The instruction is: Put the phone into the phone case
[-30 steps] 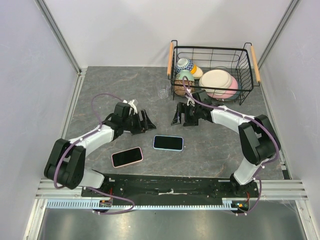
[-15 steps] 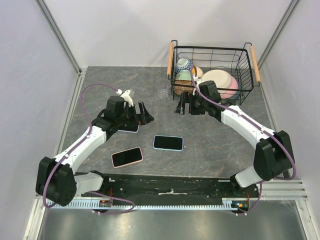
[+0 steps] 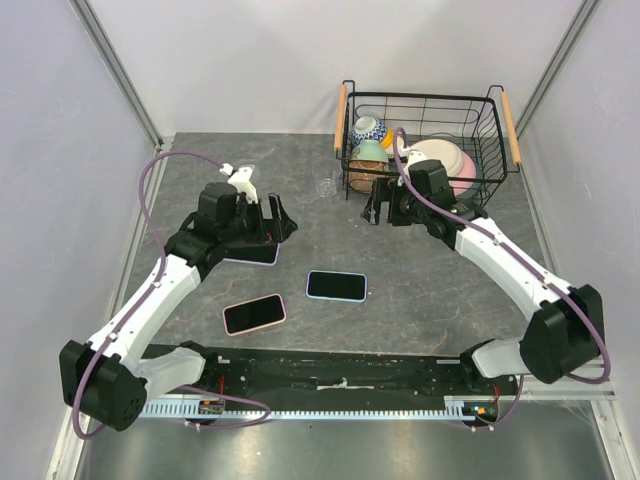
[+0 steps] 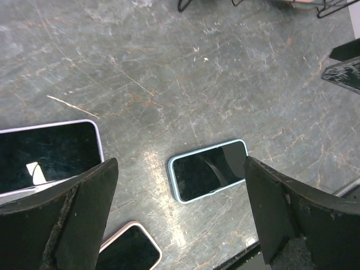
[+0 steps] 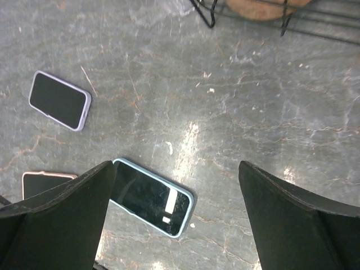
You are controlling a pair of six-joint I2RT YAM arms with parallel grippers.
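Left gripper (image 3: 280, 220): spread, empty, beyond-left of blue-edged phone (image 3: 336, 286).
Right gripper (image 3: 375, 208): spread, empty, beyond-right of it.

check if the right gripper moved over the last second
Yes. The right gripper has moved away from the blue-cased phone, up toward the wire basket.

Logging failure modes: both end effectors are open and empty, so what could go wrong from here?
Wrong pick: the blue-rimmed black slab, the pink-rimmed one and the lavender-rimmed one look alike, so phone and case could be confused. The right end effector hangs close to the black wire basket and may snag it.
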